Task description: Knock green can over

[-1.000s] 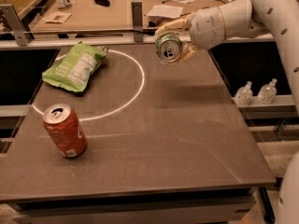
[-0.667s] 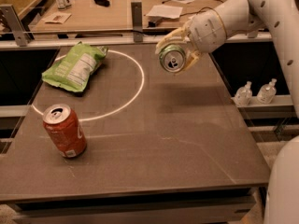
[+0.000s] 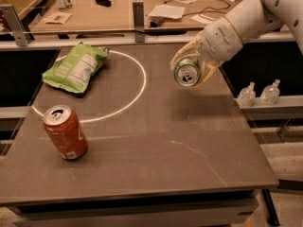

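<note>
The green can (image 3: pixel 186 72) is held in the air above the right middle of the grey table (image 3: pixel 156 145). It is tipped on its side with its silver top and pull tab facing the camera. My gripper (image 3: pixel 194 66) is shut on the green can, with pale fingers (image 3: pixel 179 56) wrapped over and under it. The white arm comes in from the upper right. The can touches nothing on the table.
An orange-red soda can (image 3: pixel 65 132) stands upright at the front left. A flat green chip bag (image 3: pixel 75 68) lies at the back left, across a white circle line (image 3: pixel 142 82). Two small clear bottles (image 3: pixel 258 93) stand on a ledge to the right. A cluttered wooden desk lies behind.
My gripper has moved with the green can a little to the right and toward the camera, lower over the table. The orange-red can and the chip bag have not moved.
</note>
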Controlling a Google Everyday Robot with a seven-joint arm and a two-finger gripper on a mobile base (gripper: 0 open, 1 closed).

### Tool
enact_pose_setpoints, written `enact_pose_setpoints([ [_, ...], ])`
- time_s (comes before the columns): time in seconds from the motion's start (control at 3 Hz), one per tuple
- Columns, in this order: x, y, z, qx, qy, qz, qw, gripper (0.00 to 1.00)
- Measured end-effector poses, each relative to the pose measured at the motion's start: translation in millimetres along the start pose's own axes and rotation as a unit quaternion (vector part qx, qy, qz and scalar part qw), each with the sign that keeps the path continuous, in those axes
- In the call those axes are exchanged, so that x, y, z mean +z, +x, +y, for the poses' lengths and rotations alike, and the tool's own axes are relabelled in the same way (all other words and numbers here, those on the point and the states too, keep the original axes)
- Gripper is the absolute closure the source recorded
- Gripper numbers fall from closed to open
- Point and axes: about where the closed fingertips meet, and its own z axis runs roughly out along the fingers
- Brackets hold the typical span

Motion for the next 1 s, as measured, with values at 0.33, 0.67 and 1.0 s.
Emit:
enact_pose_setpoints([
  [0.33, 4, -6, 19, 0.016, -0.006, 0.052, 0.9985, 1.0],
  [0.67, 15, -17, 31, 0.013, -0.002, 0.081, 0.9966, 1.0],
  [1.0, 26, -27, 38, 0.002, -0.006, 0.089, 0.9961, 1.0],
])
